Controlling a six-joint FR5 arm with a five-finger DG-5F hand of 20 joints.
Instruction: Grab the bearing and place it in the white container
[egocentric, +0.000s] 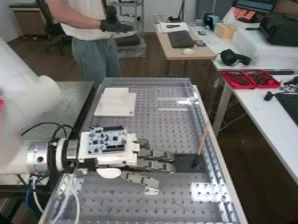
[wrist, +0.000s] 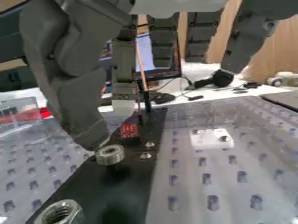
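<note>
Stage of the task: approach to the bearing, with neither grasp nor placement achieved. We note the hand (wrist: 73, 102) mostly closed, its thumb bent down above the perforated desk (egocentric: 149, 127). The bearing (wrist: 112, 160) sits just beside the tip of the hand's thumb, over the dark strip (wrist: 140, 175) beneath the hand; whether the two touch, we cannot tell. A nut (wrist: 60, 213) lies near the bearing, also below the hand (a neighbour we should not confuse with the target). What we take to be the white container (egocentric: 128, 105) is on the hand's thumb side, well apart from it. By our reading, closing on the bearing, lifting, carrying and releasing all remain; only the positioning of the hand seems largely done.
</note>
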